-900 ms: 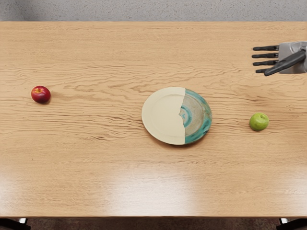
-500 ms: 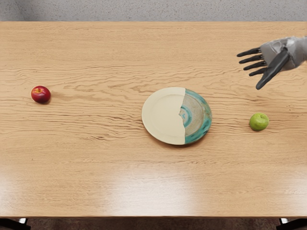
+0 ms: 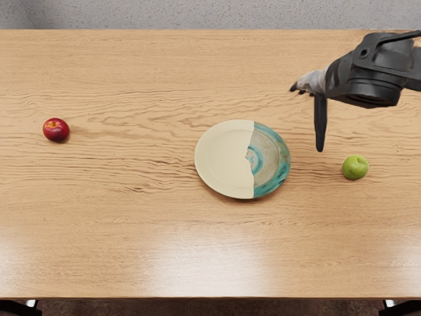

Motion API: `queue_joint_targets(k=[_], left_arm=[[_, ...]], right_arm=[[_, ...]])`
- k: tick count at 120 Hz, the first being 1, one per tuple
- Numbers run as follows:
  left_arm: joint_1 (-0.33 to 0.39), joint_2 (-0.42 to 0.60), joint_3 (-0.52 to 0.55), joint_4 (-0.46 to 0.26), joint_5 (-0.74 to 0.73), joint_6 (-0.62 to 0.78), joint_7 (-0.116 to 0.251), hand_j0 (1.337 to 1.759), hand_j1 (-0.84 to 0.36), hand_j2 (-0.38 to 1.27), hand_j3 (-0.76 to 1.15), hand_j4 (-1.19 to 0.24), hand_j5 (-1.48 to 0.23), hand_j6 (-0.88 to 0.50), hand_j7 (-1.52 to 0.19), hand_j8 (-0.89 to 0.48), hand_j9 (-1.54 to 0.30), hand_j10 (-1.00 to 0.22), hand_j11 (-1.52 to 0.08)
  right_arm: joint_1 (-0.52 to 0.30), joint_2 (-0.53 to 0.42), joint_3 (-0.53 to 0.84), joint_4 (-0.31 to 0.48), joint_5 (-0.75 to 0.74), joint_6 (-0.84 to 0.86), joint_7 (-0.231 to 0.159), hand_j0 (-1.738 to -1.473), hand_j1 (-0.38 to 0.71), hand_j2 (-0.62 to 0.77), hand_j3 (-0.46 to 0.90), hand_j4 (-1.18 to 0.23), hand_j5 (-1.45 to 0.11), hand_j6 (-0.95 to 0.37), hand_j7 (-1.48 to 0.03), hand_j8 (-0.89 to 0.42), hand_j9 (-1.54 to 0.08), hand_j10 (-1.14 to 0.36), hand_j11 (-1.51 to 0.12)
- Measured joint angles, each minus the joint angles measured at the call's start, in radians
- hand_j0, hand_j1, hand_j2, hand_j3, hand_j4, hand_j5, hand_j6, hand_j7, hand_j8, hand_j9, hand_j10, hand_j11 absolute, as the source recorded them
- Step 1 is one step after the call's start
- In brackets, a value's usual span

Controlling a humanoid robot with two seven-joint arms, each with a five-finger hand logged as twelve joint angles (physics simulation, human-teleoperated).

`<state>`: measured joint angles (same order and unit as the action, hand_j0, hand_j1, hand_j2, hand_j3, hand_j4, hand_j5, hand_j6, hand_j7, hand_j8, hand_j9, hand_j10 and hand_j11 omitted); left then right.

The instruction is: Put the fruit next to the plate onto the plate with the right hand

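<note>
Green apple (image 3: 355, 167): you find it on the table (image 3: 131, 230), right of the plate (image 3: 227, 158), clear of its rim, with bare wood all round.
Right hand (image 3: 318, 89): up-left of the apple, apart from it, empty, fingers loose, thumb pointing down.
Red apple (image 3: 56, 129): far left, well apart.

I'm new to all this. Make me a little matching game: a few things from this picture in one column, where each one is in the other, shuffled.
1. red apple
2. green apple
3. plate
4. right hand

A. middle of the table
B. upper right of the picture, holding nothing
C. on the table, right of the plate
D. on the table, far left

Pairs: 1-D, 2-C, 3-A, 4-B
</note>
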<state>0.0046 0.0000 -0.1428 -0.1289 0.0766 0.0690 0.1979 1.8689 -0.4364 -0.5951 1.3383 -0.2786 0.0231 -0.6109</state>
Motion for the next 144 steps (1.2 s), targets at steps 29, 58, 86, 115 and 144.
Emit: queue_joint_targets(k=[29, 58, 86, 115, 144], left_arm=[[0.0, 0.0, -0.001, -0.001, 0.0, 0.0, 0.0, 1.658, 0.35, 0.0, 0.0, 0.0, 0.0, 0.0, 0.0, 0.0, 0.0, 0.0, 0.0], [-0.002, 0.0, -0.002, -0.001, 0.0, 0.0, 0.0, 1.658, 0.35, 0.0, 0.0, 0.0, 0.0, 0.0, 0.0, 0.0, 0.0, 0.0, 0.0], [0.009, 0.0, -0.004, -0.002, 0.0, 0.0, 0.0, 1.658, 0.35, 0.0, 0.0, 0.0, 0.0, 0.0, 0.0, 0.0, 0.0, 0.0, 0.0], [-0.004, 0.0, -0.002, -0.002, 0.0, 0.0, 0.0, 1.658, 0.35, 0.0, 0.0, 0.0, 0.0, 0.0, 0.0, 0.0, 0.0, 0.0, 0.0], [-0.034, 0.0, 0.018, -0.005, 0.0, 0.0, 0.0, 1.658, 0.35, 0.0, 0.0, 0.0, 0.0, 0.0, 0.0, 0.0, 0.0, 0.0, 0.0]], right_arm=[[-0.085, -0.189, -0.015, 0.26, -0.172, -0.213, 0.0, -1.658, -0.35, 0.0, 0.0, 0.0, 0.0, 0.0, 0.0, 0.0, 0.0, 0.0, 0.0], [-0.226, -0.292, -0.019, 0.361, -0.373, -0.47, 0.0, -1.658, -0.27, -0.01, 0.0, -0.07, -0.09, -0.07, -0.09, -0.07, -0.09, -0.07, -0.09], [-0.344, -0.353, -0.021, 0.392, -0.479, -0.569, 0.0, -1.658, -0.19, -0.02, 0.0, -0.13, -0.17, -0.13, -0.17, -0.13, -0.17, -0.13, -0.17], [-0.408, -0.375, -0.022, 0.391, -0.584, -0.628, 0.0, -1.658, -0.1, -0.04, 0.0, -0.21, -0.27, -0.21, -0.27, -0.21, -0.27, -0.21, -0.27], [-0.44, -0.365, -0.017, 0.344, -0.638, -0.634, 0.0, -1.658, -0.09, -0.04, 0.0, -0.22, -0.29, -0.22, -0.28, -0.22, -0.29, -0.22, -0.29]])
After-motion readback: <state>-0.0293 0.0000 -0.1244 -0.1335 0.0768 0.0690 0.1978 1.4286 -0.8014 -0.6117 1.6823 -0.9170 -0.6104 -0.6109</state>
